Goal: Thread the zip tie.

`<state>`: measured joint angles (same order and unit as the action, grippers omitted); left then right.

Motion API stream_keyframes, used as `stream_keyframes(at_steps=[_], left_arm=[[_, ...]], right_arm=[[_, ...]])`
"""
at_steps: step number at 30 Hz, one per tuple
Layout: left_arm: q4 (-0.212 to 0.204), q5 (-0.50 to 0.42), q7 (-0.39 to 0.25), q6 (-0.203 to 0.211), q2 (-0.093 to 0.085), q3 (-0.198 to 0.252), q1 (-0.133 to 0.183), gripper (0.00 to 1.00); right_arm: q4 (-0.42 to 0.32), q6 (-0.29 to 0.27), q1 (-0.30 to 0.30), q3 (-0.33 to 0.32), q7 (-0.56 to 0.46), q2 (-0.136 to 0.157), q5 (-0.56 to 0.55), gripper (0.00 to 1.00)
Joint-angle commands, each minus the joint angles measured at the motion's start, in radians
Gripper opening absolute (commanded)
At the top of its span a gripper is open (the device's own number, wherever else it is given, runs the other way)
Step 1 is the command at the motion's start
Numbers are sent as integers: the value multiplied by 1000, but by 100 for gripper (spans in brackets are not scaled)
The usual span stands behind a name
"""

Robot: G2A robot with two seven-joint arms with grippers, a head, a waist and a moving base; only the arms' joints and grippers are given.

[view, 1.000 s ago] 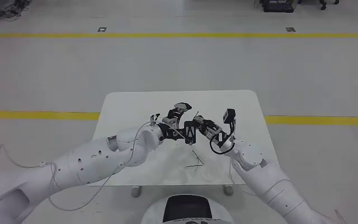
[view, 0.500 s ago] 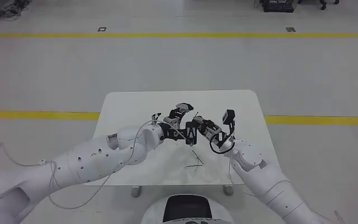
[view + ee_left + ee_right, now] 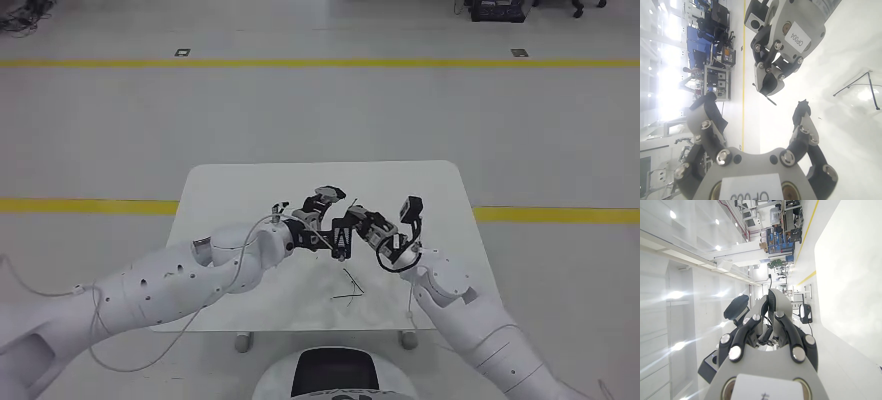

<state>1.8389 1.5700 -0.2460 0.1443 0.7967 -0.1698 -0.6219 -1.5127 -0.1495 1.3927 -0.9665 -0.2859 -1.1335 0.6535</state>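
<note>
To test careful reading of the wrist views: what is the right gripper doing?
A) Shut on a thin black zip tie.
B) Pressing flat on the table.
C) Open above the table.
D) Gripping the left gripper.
A: the right gripper is shut on the zip tie, whose ends stick out.

Pale floor (image 3: pixel 300 110) with yellow lines (image 3: pixel 320 63); white table (image 3: pixel 230 190).

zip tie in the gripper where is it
Left wrist view: the thin black plastic zip tie is pinched in the right gripper's fingers, over the white table, facing the open left gripper.
</note>
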Motion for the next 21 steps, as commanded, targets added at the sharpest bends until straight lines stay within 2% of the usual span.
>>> stream_keyframes(at_steps=[1, 4, 8, 13, 21], left_arm=[[0, 0, 1, 13, 1, 0, 1, 49], [1, 0, 5, 33, 5, 0, 4, 45], [0, 0, 2, 45, 10, 0, 8, 47], [-3, 0, 8, 57, 15, 0, 13, 45], [-10, 0, 17, 57, 19, 0, 13, 42]], right_arm=[[2, 9, 0, -3, -1, -2, 7, 0], [4, 23, 1, -8, -10, -6, 23, 0], [10, 32, 0, -15, -29, -10, 34, 0], [15, 40, 0, -20, -34, -16, 33, 0], [18, 63, 1, -28, -45, -23, 16, 0]])
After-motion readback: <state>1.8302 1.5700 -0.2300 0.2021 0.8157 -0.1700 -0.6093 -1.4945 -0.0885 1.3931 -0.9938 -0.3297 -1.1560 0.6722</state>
